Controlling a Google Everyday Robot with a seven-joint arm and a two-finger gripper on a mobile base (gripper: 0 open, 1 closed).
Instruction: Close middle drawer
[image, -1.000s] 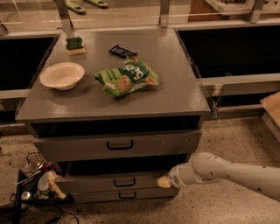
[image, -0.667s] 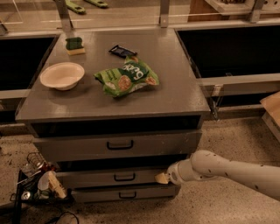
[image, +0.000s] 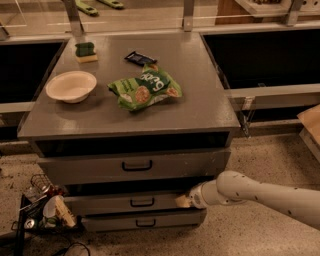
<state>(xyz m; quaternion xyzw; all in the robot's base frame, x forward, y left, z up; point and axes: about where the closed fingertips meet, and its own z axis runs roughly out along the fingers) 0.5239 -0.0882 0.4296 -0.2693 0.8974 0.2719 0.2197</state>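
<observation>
The middle drawer (image: 115, 202) is a low grey front with a small black bar handle (image: 142, 202). It sits between the taller top drawer (image: 132, 166) and the bottom drawer (image: 145, 220), and stands out slightly less than the top one. My white arm comes in from the right. The gripper (image: 183, 200) is at the right end of the middle drawer's front, touching it.
On the cabinet top (image: 200, 107) lie a white bowl (image: 71, 86), a green chip bag (image: 145, 90), a dark snack bar (image: 140, 58) and a green sponge (image: 85, 51). A wire basket of clutter (image: 42, 210) sits on the floor at the left.
The gripper has moved left against the middle drawer's front, and the drawer has slid further into the cabinet.
</observation>
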